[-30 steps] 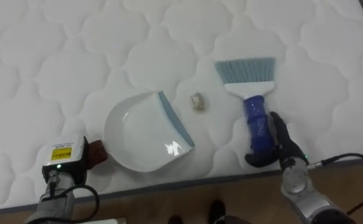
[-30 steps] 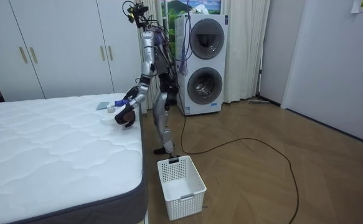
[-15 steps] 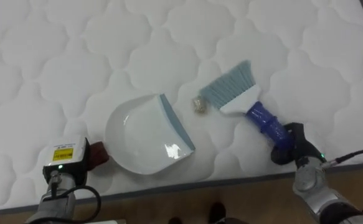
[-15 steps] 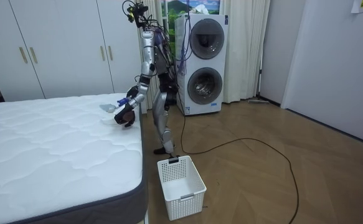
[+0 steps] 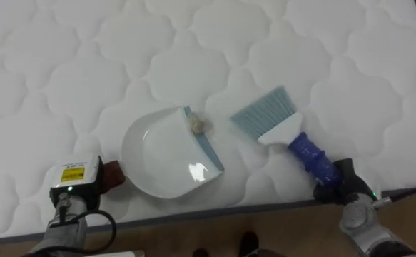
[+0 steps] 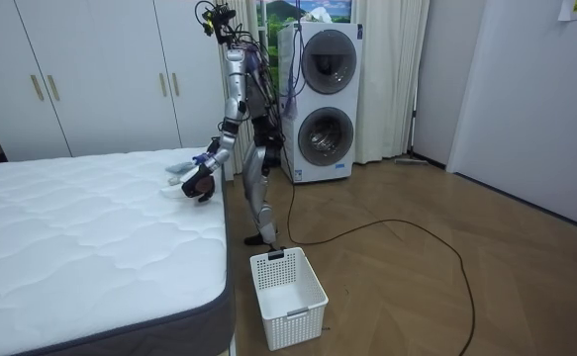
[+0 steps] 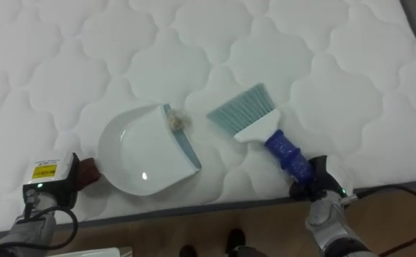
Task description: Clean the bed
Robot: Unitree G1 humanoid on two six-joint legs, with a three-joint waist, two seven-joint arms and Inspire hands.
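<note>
A white dustpan (image 5: 161,153) with a grey-blue lip lies on the white quilted mattress (image 5: 86,64). Its dark handle runs under my left hand (image 5: 72,187) at the lower left, near the bed's edge, and that hand is shut on it. A small beige scrap (image 5: 198,124) rests right at the pan's lip. To its right lies a brush (image 5: 265,116) with pale blue bristles and a blue handle, tilted with the bristles toward the scrap. My right hand (image 5: 343,187) is curled round the handle's end at the mattress edge. In the room view I stand at the bed's side with both arms over it.
The mattress's grey border (image 5: 265,208) runs along the bottom, with wooden floor below it. On the floor by the bed's corner stands a white basket (image 6: 288,297). Stacked washing machines (image 6: 318,99) and white wardrobes (image 6: 90,69) stand behind.
The brush swung from upright to tilted and swept the scrap left to the dustpan's lip. My right hand closed on the handle and drew back to the bed's edge. The dustpan stayed put.
</note>
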